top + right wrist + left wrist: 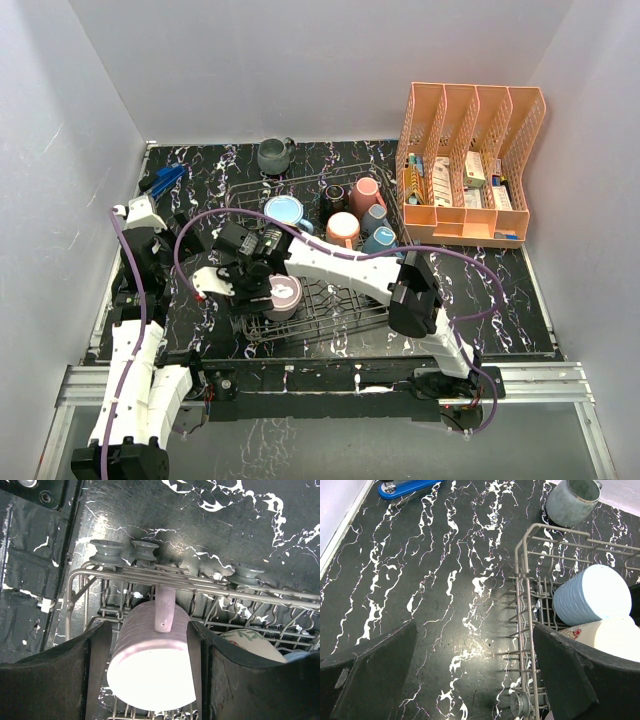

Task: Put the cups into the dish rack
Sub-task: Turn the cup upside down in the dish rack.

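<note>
**Mauve mug sits in the rack's near left corner, framed by the right gripper's fingers**

Seen from above, the dish rack (392, 262) lies in the middle of a black marbled table (500, 290). The right gripper (150, 635) hangs over the rack's near left corner. In its wrist view a mauve mug (150, 670) rests among the tines with its pale base towards the camera. Its handle points at the rack's rim. One finger stands on each side of the mug, close against its ribbed wall, and I cannot tell whether they press it or have let go.

The left gripper (475, 640) is spread wide with nothing between its fingers. It hovers over bare table just beside the rack's left edge.

Several other cups are in the rack, including a light blue cup (284, 211), a peach cup (343, 230) and a pink cup (365, 192). A grey mug (273, 155) stands upright on the table beyond the rack's far edge, not yet loaded.

These mugs look like glazed ceramic. They are probably rigid, fairly heavy for their size and slippery, and likely to chip if knocked against wire or another mug. The safest hold is probably across the ribbed body, clear of the handle. For the upright grey mug, a pinch over the rim opposite its handle should also work
</note>
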Available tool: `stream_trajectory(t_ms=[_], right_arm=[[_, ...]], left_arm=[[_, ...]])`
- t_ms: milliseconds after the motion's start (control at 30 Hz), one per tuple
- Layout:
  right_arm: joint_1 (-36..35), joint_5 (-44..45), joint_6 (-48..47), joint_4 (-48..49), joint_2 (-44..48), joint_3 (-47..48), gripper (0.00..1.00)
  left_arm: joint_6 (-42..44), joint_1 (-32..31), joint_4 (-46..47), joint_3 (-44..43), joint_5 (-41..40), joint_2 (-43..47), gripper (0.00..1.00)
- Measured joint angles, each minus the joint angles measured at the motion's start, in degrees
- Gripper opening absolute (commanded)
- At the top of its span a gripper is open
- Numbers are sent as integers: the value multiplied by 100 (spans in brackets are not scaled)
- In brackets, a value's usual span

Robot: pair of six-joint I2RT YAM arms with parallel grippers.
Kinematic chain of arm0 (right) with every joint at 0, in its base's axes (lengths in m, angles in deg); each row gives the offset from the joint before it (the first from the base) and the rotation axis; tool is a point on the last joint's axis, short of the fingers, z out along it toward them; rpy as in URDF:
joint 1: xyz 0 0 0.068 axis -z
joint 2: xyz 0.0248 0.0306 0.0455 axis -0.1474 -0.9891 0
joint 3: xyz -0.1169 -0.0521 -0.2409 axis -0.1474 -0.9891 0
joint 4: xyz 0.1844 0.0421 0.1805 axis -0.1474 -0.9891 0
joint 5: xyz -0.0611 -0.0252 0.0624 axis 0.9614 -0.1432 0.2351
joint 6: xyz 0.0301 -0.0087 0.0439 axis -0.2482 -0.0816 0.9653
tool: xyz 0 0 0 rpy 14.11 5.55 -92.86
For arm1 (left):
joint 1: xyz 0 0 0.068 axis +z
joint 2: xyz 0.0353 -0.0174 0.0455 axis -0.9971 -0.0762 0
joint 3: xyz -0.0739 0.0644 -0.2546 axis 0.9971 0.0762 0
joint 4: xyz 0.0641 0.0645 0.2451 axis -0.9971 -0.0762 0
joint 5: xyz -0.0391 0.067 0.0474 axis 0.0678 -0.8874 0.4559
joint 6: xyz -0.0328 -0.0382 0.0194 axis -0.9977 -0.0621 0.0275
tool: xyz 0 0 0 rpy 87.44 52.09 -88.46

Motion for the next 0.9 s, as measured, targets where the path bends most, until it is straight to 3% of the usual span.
stream_trajectory(t_ms=[333, 633, 900], right_arm=[[11, -505, -254, -420, 173, 116, 64], [413, -1073, -428, -535, 802, -107, 27], [748, -1333, -444, -348, 1298, -1530, 18]], left_arm=[[35, 0, 2, 7, 0, 24, 97], [39, 0, 4, 9, 2, 20, 97], [42, 0, 7, 17, 31, -44, 97]])
